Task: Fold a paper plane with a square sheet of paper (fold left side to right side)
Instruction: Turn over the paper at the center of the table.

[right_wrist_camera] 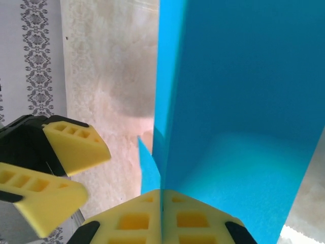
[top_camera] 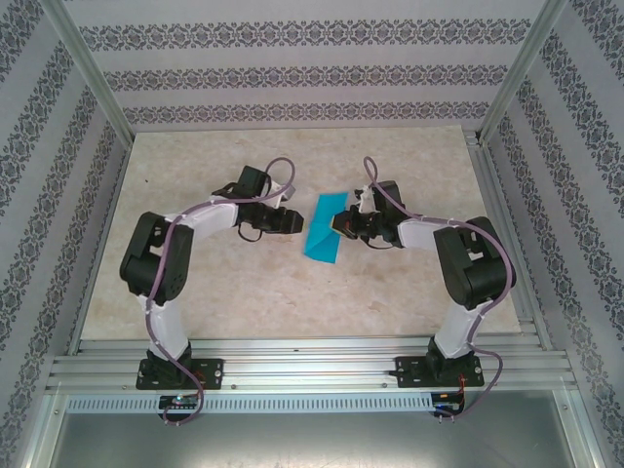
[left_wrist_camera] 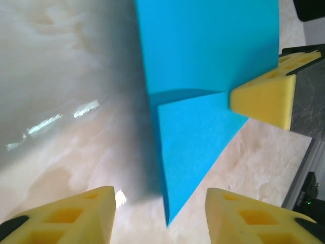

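The teal-blue sheet of paper (top_camera: 325, 232) is partly folded and is held up off the table between the two arms. In the left wrist view the sheet of paper (left_wrist_camera: 203, 76) has a folded flap ending in a sharp point (left_wrist_camera: 167, 221) that reaches between my left fingers. My left gripper (left_wrist_camera: 160, 216) is open, its yellow fingers apart on either side of that point without touching it. My right gripper (right_wrist_camera: 161, 213) is shut on the right edge of the sheet of paper (right_wrist_camera: 238, 101), the paper layers rising from between its pads. From above, the right gripper (top_camera: 343, 225) meets the sheet's right edge.
The beige marbled table (top_camera: 292, 283) is bounded by patterned walls and aluminium frame rails (top_camera: 292, 366) at the near edge. In the right wrist view the left arm's yellow fingers (right_wrist_camera: 71, 147) sit close on the left of the paper.
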You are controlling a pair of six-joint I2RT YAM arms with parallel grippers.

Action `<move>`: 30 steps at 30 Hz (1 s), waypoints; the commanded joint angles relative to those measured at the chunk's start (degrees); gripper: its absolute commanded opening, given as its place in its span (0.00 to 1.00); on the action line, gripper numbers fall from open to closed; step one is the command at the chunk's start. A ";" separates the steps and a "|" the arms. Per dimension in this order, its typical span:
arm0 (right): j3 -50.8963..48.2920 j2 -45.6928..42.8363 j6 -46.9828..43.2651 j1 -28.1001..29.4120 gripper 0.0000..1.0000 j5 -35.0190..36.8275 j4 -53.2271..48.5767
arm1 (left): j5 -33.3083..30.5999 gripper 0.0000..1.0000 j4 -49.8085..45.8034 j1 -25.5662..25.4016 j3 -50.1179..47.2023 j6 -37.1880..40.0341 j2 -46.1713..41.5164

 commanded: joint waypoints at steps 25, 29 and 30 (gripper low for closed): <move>12.06 -25.49 -0.34 9.37 0.00 -11.89 8.36 | 14.94 0.94 47.94 1.77 -22.91 -38.66 -39.52; 11.12 -25.91 1.53 9.67 0.00 -12.88 11.87 | 14.92 0.77 49.23 1.42 -22.88 -39.73 -40.00; 10.68 -25.86 2.30 9.67 0.00 -13.50 13.18 | 15.05 0.70 49.31 1.31 -22.83 -39.87 -40.18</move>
